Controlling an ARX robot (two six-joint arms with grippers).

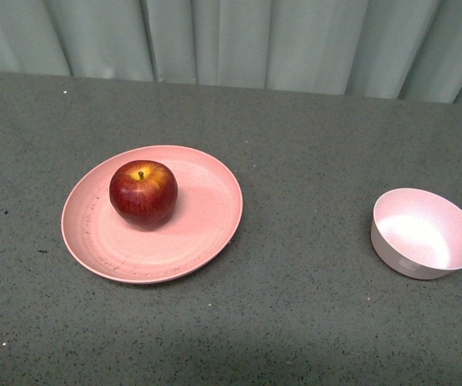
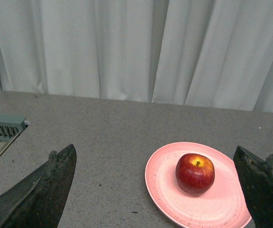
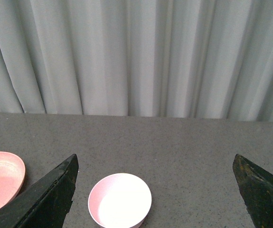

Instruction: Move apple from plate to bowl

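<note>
Left tool (image 2: 154, 149): spread wide, empty, facing the apple.
Right tool (image 3: 155, 156): spread wide, empty, facing the bowl.
Apple (image 1: 143, 194): stem up on the left half of the plate (image 1: 206, 217).
Bowl (image 1: 395, 256): empty, well apart to the right on the tabletop (image 1: 295, 305).
Grasp: straddle the apple's widest girth and close gently; the glossy skin may slip.
Release: centre low over the narrow bowl first.
</note>
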